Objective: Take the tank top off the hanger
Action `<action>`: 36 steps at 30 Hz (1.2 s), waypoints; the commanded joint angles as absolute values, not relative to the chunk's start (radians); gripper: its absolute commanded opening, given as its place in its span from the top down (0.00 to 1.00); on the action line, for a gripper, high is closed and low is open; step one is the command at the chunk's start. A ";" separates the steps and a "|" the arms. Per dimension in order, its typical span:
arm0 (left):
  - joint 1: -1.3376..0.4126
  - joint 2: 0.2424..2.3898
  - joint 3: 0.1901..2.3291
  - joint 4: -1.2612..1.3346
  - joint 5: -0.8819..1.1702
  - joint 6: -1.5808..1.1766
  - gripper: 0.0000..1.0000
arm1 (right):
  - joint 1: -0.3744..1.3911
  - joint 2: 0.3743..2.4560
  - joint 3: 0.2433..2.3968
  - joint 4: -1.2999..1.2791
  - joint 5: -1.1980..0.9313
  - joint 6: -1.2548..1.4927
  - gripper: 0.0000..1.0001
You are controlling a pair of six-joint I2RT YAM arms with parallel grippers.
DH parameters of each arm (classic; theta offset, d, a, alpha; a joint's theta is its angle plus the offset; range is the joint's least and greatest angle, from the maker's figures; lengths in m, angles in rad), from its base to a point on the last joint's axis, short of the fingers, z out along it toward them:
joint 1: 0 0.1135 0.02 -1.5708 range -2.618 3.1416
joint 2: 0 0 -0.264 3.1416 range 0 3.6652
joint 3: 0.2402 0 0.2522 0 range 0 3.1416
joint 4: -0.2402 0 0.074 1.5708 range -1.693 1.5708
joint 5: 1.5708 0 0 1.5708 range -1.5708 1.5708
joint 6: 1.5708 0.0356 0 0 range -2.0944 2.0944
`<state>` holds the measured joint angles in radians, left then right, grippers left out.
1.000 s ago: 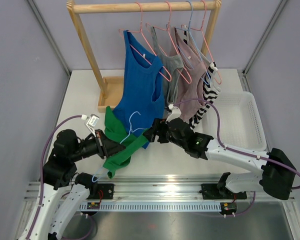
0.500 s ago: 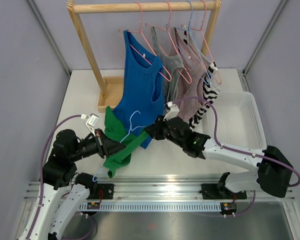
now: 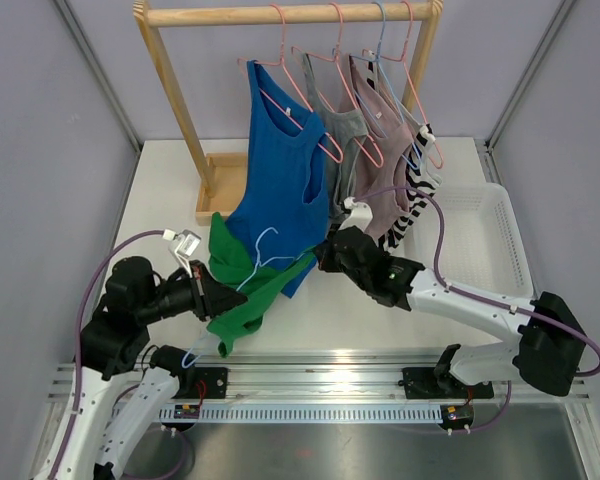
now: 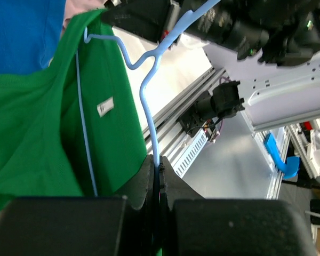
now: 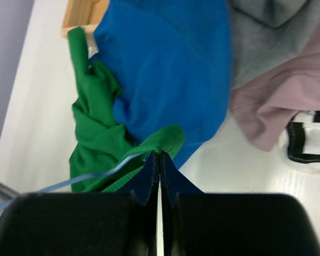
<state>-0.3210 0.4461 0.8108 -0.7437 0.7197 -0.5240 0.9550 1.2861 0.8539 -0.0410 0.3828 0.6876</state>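
Observation:
The green tank top (image 3: 238, 296) is held up off the table between my grippers at the front left, still threaded on a light-blue hanger (image 3: 263, 248). My left gripper (image 3: 213, 298) is shut on that hanger's wire (image 4: 149, 90), its tips (image 4: 159, 169) pinching the thin bar. My right gripper (image 3: 321, 259) is shut on the tank top's green strap (image 5: 164, 140), which bunches up just above the closed tips (image 5: 159, 156). The hanger wire (image 5: 90, 175) runs off to the left under the strap.
A wooden rack (image 3: 280, 14) at the back carries a blue tank top (image 3: 280, 170) hanging low over the green one, plus grey, pink and striped garments on pink hangers. A white basket (image 3: 485, 240) stands at the right. The rack's wooden base (image 3: 223, 185) sits behind the green top.
My right gripper has gone from open to shut on the green strap and shifted slightly right, drawing the strap out. The left gripper keeps its hold on the hanger.

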 commanded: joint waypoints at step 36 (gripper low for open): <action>-0.324 0.638 1.059 0.248 0.215 -0.422 1.00 | 0.900 0.505 0.988 -0.601 -0.123 0.526 1.00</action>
<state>-0.3214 0.6281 1.0290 0.1375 0.2794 -0.4580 0.8967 0.5217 0.9047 -0.5095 -0.1780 0.5781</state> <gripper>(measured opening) 0.023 0.010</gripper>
